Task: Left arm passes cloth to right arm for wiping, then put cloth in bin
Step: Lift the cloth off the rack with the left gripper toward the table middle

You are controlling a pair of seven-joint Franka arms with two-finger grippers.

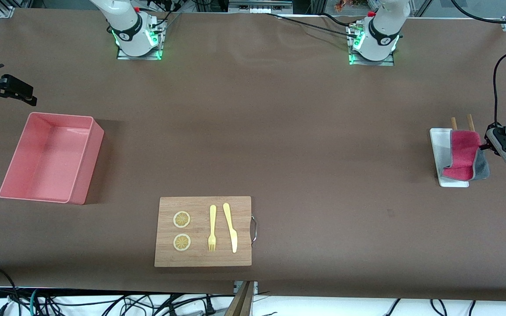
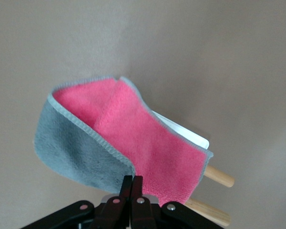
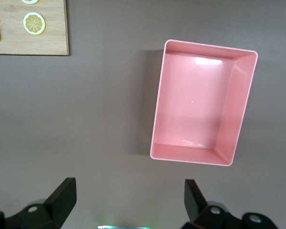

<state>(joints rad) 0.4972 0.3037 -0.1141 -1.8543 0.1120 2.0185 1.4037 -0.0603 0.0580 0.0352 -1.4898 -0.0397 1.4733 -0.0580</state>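
The cloth, crimson-pink on one face and dark grey on the other, hangs folded over two wooden sticks. My left gripper is shut on the cloth's edge over the small white tray at the left arm's end of the table. In the left wrist view the fingers pinch the cloth above the tray. The salmon-pink bin stands empty at the right arm's end. My right gripper is open and empty over bare table beside the bin, as the right wrist view shows.
A wooden cutting board lies near the front camera with two lemon slices, a yellow fork and a yellow knife. Two wooden sticks poke out from under the cloth.
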